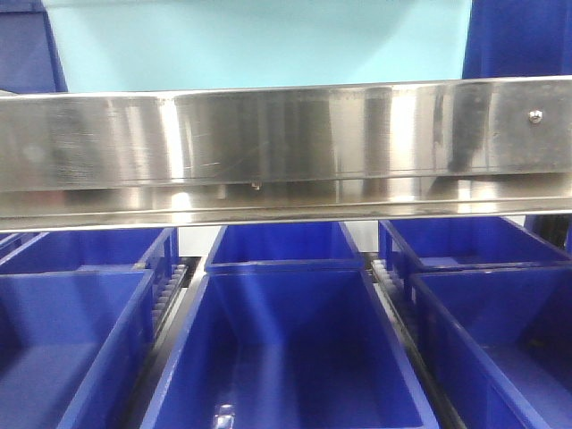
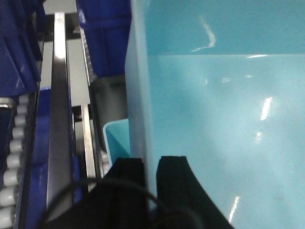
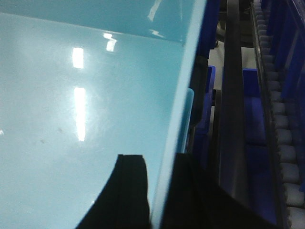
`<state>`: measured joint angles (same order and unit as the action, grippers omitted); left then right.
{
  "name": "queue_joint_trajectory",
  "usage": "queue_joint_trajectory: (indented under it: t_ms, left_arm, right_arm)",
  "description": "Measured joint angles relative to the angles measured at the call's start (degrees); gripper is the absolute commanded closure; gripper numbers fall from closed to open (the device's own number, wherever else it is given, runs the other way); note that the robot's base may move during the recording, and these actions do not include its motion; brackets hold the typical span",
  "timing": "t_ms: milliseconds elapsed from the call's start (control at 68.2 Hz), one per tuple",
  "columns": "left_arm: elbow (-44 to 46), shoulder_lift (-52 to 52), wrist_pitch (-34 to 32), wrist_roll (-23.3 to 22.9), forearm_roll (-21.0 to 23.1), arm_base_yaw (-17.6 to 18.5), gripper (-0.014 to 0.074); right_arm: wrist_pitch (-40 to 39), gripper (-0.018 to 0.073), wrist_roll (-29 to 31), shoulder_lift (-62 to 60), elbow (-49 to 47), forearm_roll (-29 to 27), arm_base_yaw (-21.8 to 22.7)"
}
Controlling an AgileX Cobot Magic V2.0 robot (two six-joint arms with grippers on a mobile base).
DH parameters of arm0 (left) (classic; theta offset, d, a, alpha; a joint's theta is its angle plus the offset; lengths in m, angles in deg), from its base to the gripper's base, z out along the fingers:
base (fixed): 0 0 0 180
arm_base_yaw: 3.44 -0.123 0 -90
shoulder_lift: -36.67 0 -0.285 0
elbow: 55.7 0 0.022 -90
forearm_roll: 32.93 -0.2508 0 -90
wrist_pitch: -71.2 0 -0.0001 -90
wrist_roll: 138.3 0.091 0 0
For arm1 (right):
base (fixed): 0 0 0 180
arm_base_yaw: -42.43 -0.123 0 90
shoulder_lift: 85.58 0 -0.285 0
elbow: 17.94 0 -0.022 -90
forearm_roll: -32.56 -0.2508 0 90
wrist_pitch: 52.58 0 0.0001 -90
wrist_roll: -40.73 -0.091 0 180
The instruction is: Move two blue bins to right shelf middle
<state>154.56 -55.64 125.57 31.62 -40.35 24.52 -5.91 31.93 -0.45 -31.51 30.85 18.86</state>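
A brushed steel shelf rail (image 1: 268, 134) spans the view. The pale blue bins (image 1: 259, 40), apparently nested, show above and behind it. The left gripper (image 2: 150, 164) jaws pinch their left wall, and the right gripper (image 3: 157, 162) jaws pinch the right. Dark blue bins (image 1: 286, 349) on roller tracks (image 1: 170, 290) fill the level below, and more crowd either side.
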Motion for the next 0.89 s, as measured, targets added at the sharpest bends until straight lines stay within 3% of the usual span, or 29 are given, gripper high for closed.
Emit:
queue_joint_trajectory:
  t_ms: [587,894]
  left_arm:
    - [0.00,0.00,-8.93,0.48,-0.85,0.00,0.0707]
    - [0.00,-0.76,-9.50,0.60,-0.25,0.00,0.0707]
  right_arm:
    - [-4.03,0.0712,-0.22,0.00,0.00,0.26,0.35]
    - [-8.11,0.0712,-0.10,0.11,0.00,-1.06,2.95]
